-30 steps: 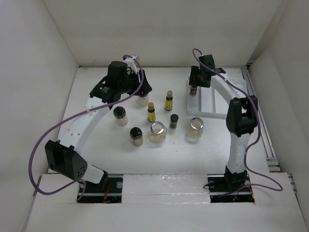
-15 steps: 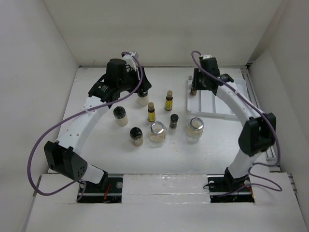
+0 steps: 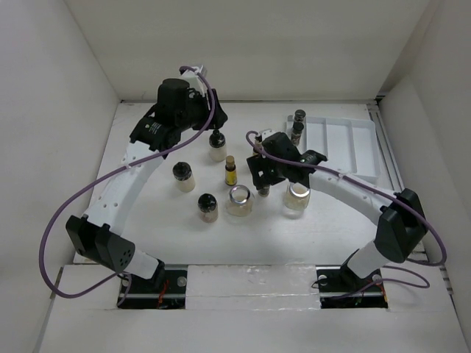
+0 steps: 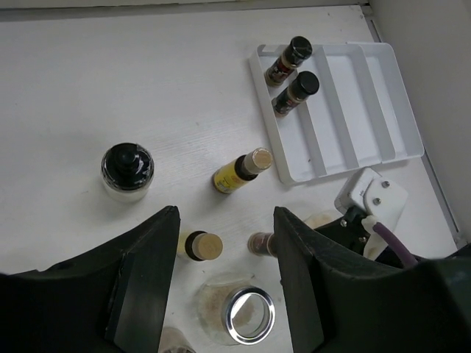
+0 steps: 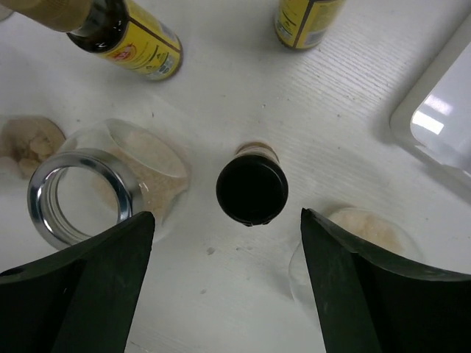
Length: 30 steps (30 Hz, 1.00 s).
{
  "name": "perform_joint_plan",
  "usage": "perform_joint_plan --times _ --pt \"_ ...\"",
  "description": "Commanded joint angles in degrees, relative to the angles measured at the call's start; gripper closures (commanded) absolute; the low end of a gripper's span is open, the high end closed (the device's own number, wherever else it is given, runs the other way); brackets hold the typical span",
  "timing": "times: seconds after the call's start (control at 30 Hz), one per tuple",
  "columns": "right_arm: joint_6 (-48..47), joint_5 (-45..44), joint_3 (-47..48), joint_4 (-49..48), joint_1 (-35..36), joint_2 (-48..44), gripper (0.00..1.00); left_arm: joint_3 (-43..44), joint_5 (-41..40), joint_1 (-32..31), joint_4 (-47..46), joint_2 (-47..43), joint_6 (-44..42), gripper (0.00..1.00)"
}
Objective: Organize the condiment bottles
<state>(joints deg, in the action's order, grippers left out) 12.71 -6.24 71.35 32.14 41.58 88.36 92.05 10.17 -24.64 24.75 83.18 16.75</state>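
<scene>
Spread wide and empty above the black-capped spice jar, the right end effector could knock the silver-lidded jar just beside one finger on descent.

Bright, even white light from above fills all three views. The white tabletop carries only faint, soft shadows. In the right wrist view, a pale glare patch marks the tray. There the dark fingers of the right pincer look slightly soft-edged.
</scene>
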Motion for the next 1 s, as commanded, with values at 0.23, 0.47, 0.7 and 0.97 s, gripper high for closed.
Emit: perform_joint_plan --times 0.23,0.47,0.7,0.97 --pt "2.1 -4.8 1.0 -5.9 -0.5 5.8 0.26 -1.7 0.9 0.1 -0.1 -3.5 -0.3 0.50" --pt "3.1 -6.0 1.7 -5.9 -1.1 8.3 0.45 -2.2 0.9 0.1 -0.6 -4.6 -0.3 0.50" --pt "3.6 -8.0 5.4 -2.9 -4.4 -1.1 0.59 -0.2 -0.2 0.1 0.0 -3.5 -0.8 0.50" --pt "0.0 -0.2 6.9 -4.6 -20.5 -1.5 0.60 -0.7 3.2 0.1 -1.3 -2.4 -0.2 0.50"
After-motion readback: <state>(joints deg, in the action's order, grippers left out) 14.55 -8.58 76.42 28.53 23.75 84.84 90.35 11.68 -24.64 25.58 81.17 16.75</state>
